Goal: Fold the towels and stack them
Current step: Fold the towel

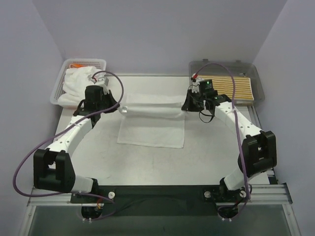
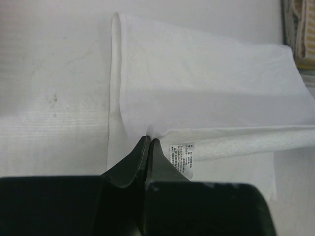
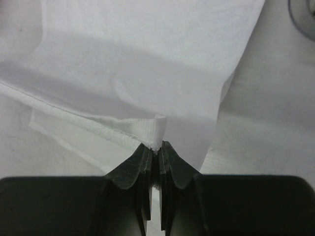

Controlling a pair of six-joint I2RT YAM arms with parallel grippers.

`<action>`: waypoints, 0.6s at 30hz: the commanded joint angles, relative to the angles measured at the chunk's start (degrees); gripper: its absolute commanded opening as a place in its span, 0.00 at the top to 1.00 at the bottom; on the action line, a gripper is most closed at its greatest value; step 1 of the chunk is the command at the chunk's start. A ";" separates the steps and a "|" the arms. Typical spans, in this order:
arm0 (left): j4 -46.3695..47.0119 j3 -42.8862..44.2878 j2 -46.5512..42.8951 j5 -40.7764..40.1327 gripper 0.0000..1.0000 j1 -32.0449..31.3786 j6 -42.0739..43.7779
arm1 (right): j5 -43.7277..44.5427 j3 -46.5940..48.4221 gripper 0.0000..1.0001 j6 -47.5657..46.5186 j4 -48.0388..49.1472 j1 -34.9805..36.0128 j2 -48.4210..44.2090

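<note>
towel (image 1: 152, 130): soft white terry cloth, matt | basket (image 1: 101, 61): white plastic mesh | tray (image 1: 221, 63): grey translucent plastic | table (image 1: 147, 162): matt, scuffed

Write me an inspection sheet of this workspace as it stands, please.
Surface: pale table, faint scuff marks.
Job's things: white towel lies partly flat on the table, its far edge held raised between both grippers; white towels heaped in the basket; striped towel in the tray.
Clutter: nothing seen.
Grippers: left gripper, jaws shut on the white towel's left corner beside its label; right gripper, jaws shut on its right corner.
Cables: a purple cable loops along each arm.
Surroundings: plain lilac walls.
</note>
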 commanded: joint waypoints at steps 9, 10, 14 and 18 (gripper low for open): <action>1.36 -12.63 6.84 -2.44 1.00 -0.98 -4.19 | -1.36 -10.72 1.00 5.96 -1.73 2.78 12.10; 0.84 -12.63 7.11 -2.36 1.00 -0.98 -4.19 | -1.37 -10.90 1.00 6.22 -1.46 2.78 12.64; -1.71 -13.50 7.03 -2.45 1.00 -0.98 -7.43 | -0.58 -10.20 1.00 6.58 -1.28 2.26 15.71; 0.12 -20.78 1.68 -0.96 1.00 -1.68 -13.49 | 1.62 -7.92 1.00 5.26 -1.46 0.33 17.56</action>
